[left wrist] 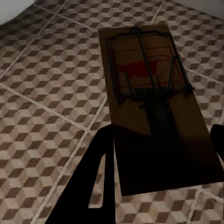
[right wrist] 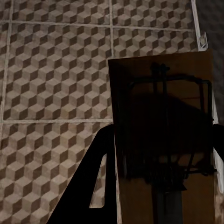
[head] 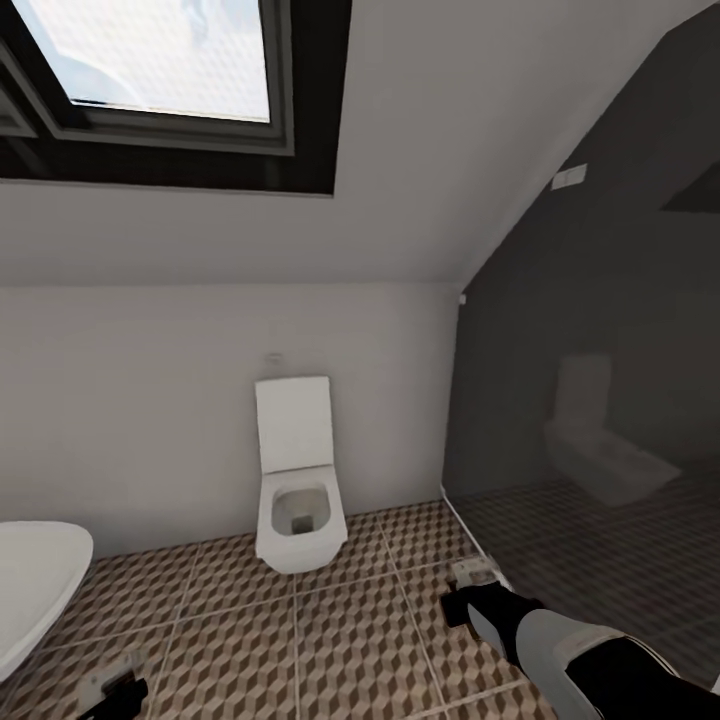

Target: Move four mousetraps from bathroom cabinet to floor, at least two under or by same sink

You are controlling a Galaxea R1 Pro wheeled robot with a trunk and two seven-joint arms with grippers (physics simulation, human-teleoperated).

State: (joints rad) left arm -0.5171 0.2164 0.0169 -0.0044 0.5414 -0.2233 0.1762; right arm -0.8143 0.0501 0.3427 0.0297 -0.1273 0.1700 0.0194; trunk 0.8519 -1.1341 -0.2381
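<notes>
Since both arms are already carrying a trap each, the thing that matters is which one sits closer to the sink. From the head view, the left pincer (head: 118, 690) is low over the bathroom floor (head: 330, 640), just beside the rounded edge of the white sink (head: 35, 590), with a small tan mousetrap (head: 105, 678) in it. The right pincer (head: 468, 600) is way over by the dark glass partition (head: 590, 420), past the toilet (head: 298, 500), holding its own trap (head: 472, 572). So the left arm is clearly the nearer one.

Left wrist view: the left trap (left wrist: 149, 93) runs lengthwise straight out from the dark fingers (left wrist: 100, 177), which look clamped on its near end, wire bar up, tiles right below.

Right wrist view: the right trap (right wrist: 163, 140) is pinched around its middle, long axis pointing away, in shadow over the tiles.

I'd guess the left one just needs lowering and letting go.
</notes>
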